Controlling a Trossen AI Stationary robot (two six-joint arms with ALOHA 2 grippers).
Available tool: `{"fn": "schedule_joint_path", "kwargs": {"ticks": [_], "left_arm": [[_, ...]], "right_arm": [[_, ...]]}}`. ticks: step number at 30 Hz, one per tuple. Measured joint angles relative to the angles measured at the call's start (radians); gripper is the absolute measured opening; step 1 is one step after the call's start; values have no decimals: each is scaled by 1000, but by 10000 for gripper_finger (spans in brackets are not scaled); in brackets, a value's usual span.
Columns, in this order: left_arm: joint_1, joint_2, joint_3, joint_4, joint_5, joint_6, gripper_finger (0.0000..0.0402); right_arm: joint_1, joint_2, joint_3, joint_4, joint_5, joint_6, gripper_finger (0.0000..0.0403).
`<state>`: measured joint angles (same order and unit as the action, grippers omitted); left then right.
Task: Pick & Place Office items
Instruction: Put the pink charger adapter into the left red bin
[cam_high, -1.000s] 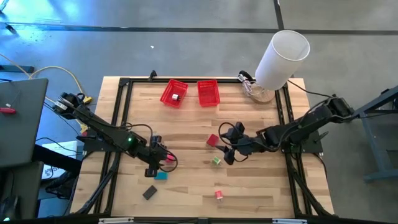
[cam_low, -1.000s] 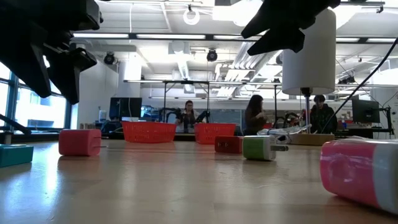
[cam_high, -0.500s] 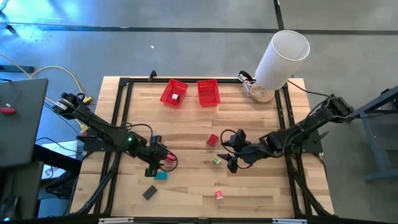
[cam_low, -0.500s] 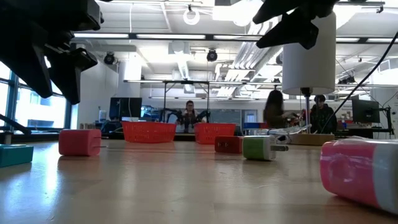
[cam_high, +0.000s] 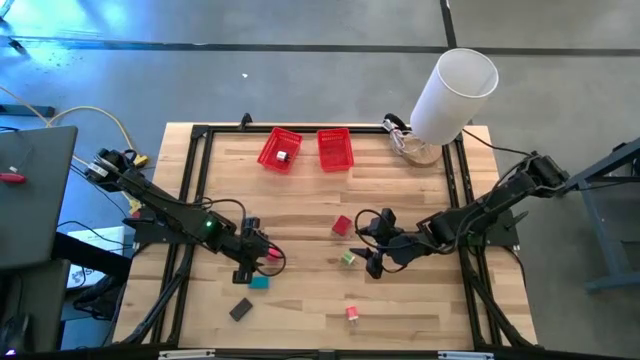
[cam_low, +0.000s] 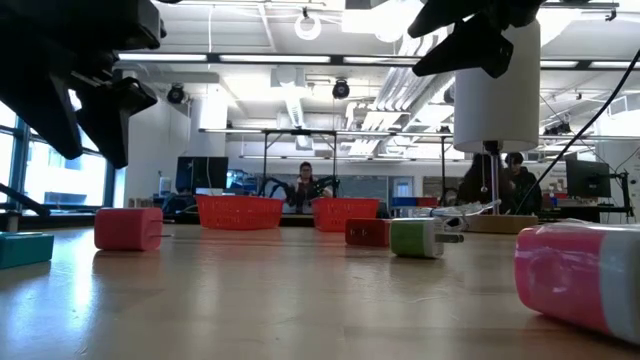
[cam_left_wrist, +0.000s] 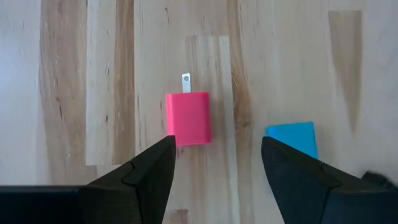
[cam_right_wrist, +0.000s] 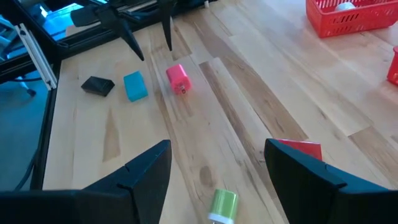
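Pink block (cam_left_wrist: 188, 118) lies on bench (cam_high: 300, 300), framed by left claw (cam_high: 262, 258), fingers wide, unmoved. Right claw (cam_high: 372, 245), also wide and empty, has shifted toward green block (cam_high: 348, 259); left claw's pickup of pink block likely next.

The left arm reaches in from the left edge of the high view toward lower centre-left, its left gripper (cam_high: 268, 256) low over the surface with fingers (cam_left_wrist: 149, 171) spread apart and nothing between them. The right arm stretches from the right edge toward centre, its right gripper (cam_high: 368, 247) likewise spread and empty.
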<state>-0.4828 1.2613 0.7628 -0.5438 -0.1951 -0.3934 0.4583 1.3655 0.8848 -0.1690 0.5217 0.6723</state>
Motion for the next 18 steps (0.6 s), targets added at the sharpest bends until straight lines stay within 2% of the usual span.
{"fn": "schedule_joint_path", "kwargs": {"ticks": [7, 11, 18], "left_arm": [[0, 0, 0, -9, -2, 37, 230], [9, 5, 0, 7, -39, 18, 230], [9, 95, 1, 56, -47, 0, 230]], "right_arm": [[0, 0, 0, 0, 3, -14, 247], [0, 0, 0, 0, 3, -14, 247], [0, 0, 0, 7, 3, -14, 247]]}}
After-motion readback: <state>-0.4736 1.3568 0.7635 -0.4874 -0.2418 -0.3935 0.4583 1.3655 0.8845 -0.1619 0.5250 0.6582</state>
